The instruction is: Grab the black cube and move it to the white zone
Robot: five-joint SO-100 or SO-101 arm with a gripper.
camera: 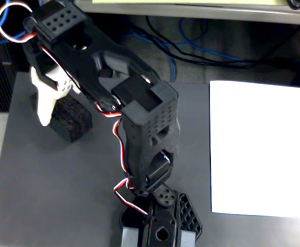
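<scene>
While the arm (139, 118) reaches from its base at bottom centre up to the top-left of the fixed view, the gripper (47, 110) sits over the cube (72, 121) near the table's (52, 195) left-rear corner. Cube is close to the rear edge and not far from the left edge; little room behind it. Open grey surface lies in front of the cube and to its left-front. Btwn cube and white zone (258, 149) stands the arm's upper link and base, so the middle of the table is occupied. White zone lies on the right side, well apart from the cube, its right edge near the frame edge, nothing on it. Cables (191, 51) run on the floor beyond the rear edge.

Fingers: a white finger (46, 100) hangs down at the cube's left end, tip overlapping the cube's left face. The other finger is hidden by arm body, so opening width and grip: cannot tell. Cube rests on the table, approx. level.
</scene>
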